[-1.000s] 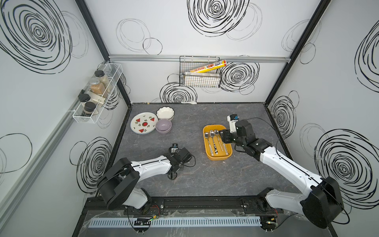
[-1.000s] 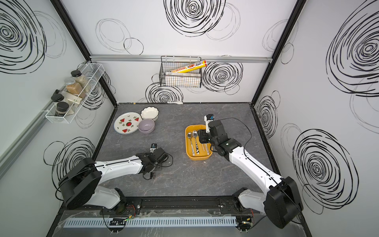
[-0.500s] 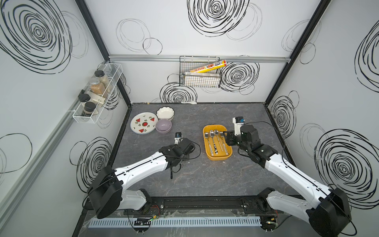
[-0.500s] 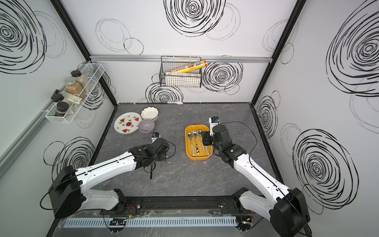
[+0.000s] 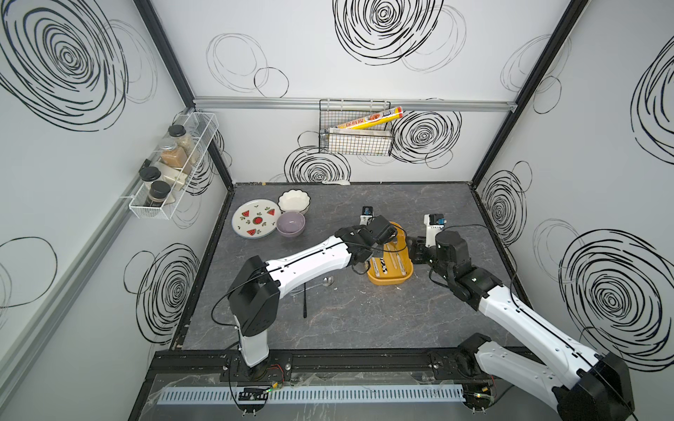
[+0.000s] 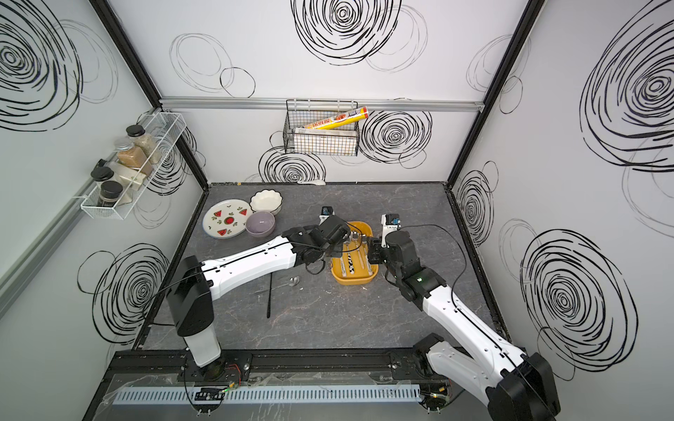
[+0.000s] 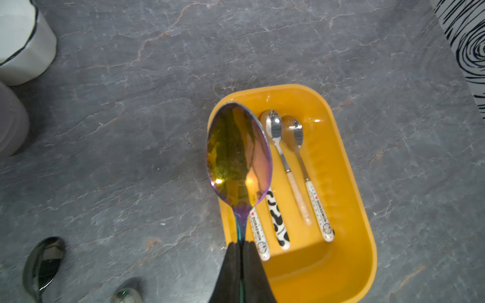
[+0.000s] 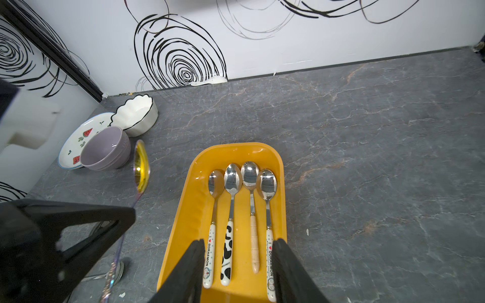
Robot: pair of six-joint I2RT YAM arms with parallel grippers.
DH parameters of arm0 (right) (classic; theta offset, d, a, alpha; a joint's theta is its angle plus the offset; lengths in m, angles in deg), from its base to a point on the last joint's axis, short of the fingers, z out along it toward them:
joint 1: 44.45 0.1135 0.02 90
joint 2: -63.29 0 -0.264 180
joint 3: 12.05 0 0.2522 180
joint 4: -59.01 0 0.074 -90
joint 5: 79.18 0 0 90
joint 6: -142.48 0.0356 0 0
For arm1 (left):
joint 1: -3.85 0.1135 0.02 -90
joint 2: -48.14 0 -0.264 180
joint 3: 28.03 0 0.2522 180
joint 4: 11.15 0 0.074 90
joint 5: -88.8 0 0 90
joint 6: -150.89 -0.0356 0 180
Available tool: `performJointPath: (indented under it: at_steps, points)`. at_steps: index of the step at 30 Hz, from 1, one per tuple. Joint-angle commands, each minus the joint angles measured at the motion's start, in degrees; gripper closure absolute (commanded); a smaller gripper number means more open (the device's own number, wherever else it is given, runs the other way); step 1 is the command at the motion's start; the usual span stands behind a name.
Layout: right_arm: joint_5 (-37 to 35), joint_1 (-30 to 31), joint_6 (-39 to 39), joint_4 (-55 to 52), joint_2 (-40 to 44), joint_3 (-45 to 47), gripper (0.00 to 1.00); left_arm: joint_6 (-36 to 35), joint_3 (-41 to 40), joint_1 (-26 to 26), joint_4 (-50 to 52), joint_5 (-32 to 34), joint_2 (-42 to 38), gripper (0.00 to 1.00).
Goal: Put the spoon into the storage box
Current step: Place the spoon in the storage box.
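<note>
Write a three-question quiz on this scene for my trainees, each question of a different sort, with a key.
1. True or false: the left end effector is shut on the iridescent spoon.
2. How many spoons lie in the storage box?
3. The right end effector is: A) shut on a spoon; B) open, fingers apart over the box's near end; C) out of view.

Key: 1 true; 2 four; 3 B.
</note>
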Motion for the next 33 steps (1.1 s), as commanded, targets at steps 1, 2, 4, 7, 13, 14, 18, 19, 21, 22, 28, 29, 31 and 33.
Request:
performJointPath:
  at_steps: [1, 2, 4, 7, 13, 14, 18, 19, 21, 22, 28, 29, 31, 33]
  points:
    - [-0.90, -0.27, 0.26, 1.30, 1.20, 0.49, 0.54, -0.70, 5.41, 0.07, 0.58, -1.64, 4.06, 1.00]
    - [-0.81, -0.29, 0.25, 1.26, 1.39, 0.57, 0.54, -0.55, 7.33, 0.11, 1.00, -2.09, 5.84, 1.00]
    - [-0.61, -0.32, 0.15, 1.26, 1.70, 0.59, 0.54, 1.06, 11.06, 0.07, 2.46, -1.22, 9.03, 1.00]
    - [-0.48, -0.37, 0.07, 1.36, 1.74, 0.52, 0.54, 4.54, 16.82, 0.42, 6.13, -1.33, 14.32, 1.00]
    - [0.32, -0.34, 0.07, 1.54, 1.47, 0.77, 0.54, 8.08, 20.31, 0.51, 7.08, -2.91, 20.40, 1.00]
    - [0.53, -0.42, 0.00, 1.53, 1.47, 0.69, 0.54, 9.15, 20.23, 0.77, 7.14, -3.29, 21.06, 1.00]
    - [0.70, -0.42, -0.18, 1.08, 1.52, 0.33, 0.54, 10.42, 19.51, 1.40, 6.36, -4.88, 22.66, 1.00]
    - [0.74, -0.42, -0.15, 1.10, 1.56, 0.41, 0.54, 10.50, 18.99, 1.37, 5.78, -4.91, 22.98, 1.00]
    - [0.82, -0.41, -0.11, 1.26, 1.59, 0.51, 0.54, 10.46, 18.21, 1.63, 4.98, -5.64, 23.54, 1.00]
    - [0.93, -0.42, -0.12, 1.26, 1.61, 0.59, 0.54, 10.66, 18.13, 1.71, 4.98, -5.94, 23.95, 1.00]
    - [1.21, -0.37, -0.06, 1.44, 1.11, 0.77, 0.54, 11.07, 15.65, 2.31, 3.54, -6.28, 24.40, 1.00]
    - [1.35, -0.42, -0.02, 1.45, 1.03, 0.77, 0.54, 10.99, 15.10, 2.44, 3.00, -6.56, 24.34, 1.00]
    - [1.41, -0.38, -0.02, 1.59, 0.77, 0.77, 0.54, 11.08, 14.66, 2.80, 2.53, -7.31, 24.64, 1.00]
    - [1.54, -0.42, -0.02, 1.70, 0.67, 0.75, 0.54, 11.17, 14.62, 2.99, 2.39, -7.77, 25.16, 1.00]
